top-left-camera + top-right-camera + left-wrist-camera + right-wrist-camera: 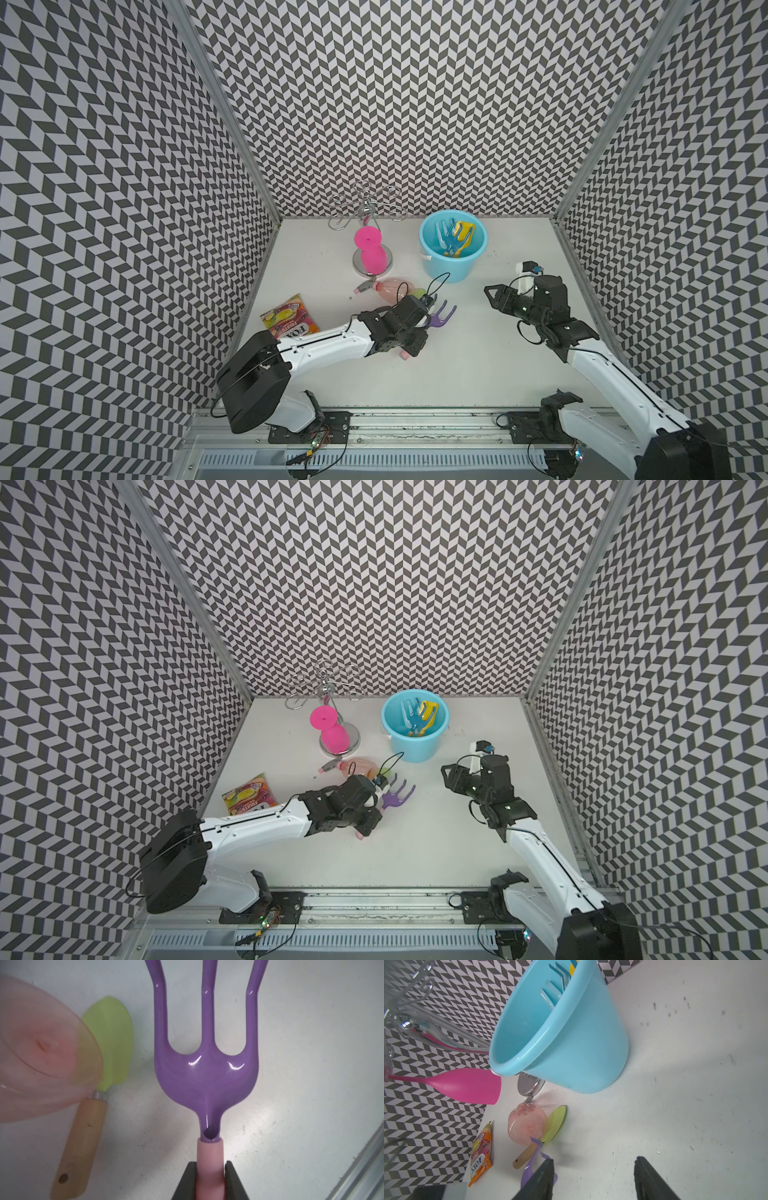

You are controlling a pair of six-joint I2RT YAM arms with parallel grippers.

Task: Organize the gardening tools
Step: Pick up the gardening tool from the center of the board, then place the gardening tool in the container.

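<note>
The left gripper [209, 1178] was clamped on the pink handle [209, 1153] of the purple fork [206, 1080], one jaw on each side of it. In both top views the fork [442, 314] sat near mid-table, tines pointing right and far. Just left of it the spray bottle [388, 289] lay on its side, its base over part of the green trowel [110, 1043] blade. The bucket [453, 266] stood upright at the far side, holding the yellow shovel [464, 232], blue rake [451, 243] and pale-blue fork [439, 232]. The right gripper [593, 1162] hung over the table [478, 365] right of the fork, jaws apart and holding nothing. A pink cup [370, 253] stood left of the bucket, and a snack packet [289, 318] lay at the left edge.
</note>
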